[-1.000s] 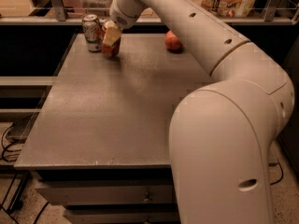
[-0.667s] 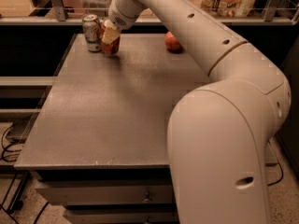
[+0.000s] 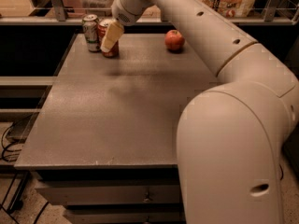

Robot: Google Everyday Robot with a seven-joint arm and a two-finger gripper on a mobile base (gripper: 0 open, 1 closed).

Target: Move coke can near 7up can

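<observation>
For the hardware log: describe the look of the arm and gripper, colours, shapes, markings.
The arm is smooth off-white, built of rounded tubular shells, with small dark round holes along it and a tan ring at one joint; no cables show. The gripper, at the back left of the grey table, before the red aluminium coke can, is a paler cream tapered piece.

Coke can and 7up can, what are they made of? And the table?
The coke can looks like thin metal: glossy red paint, silvery top. The 7up can is likely the same metal: silver-white, green print, shiny rim. The table: dull grey speckled top, maybe laminate; hard to tell. The claw is at the coke can.
</observation>
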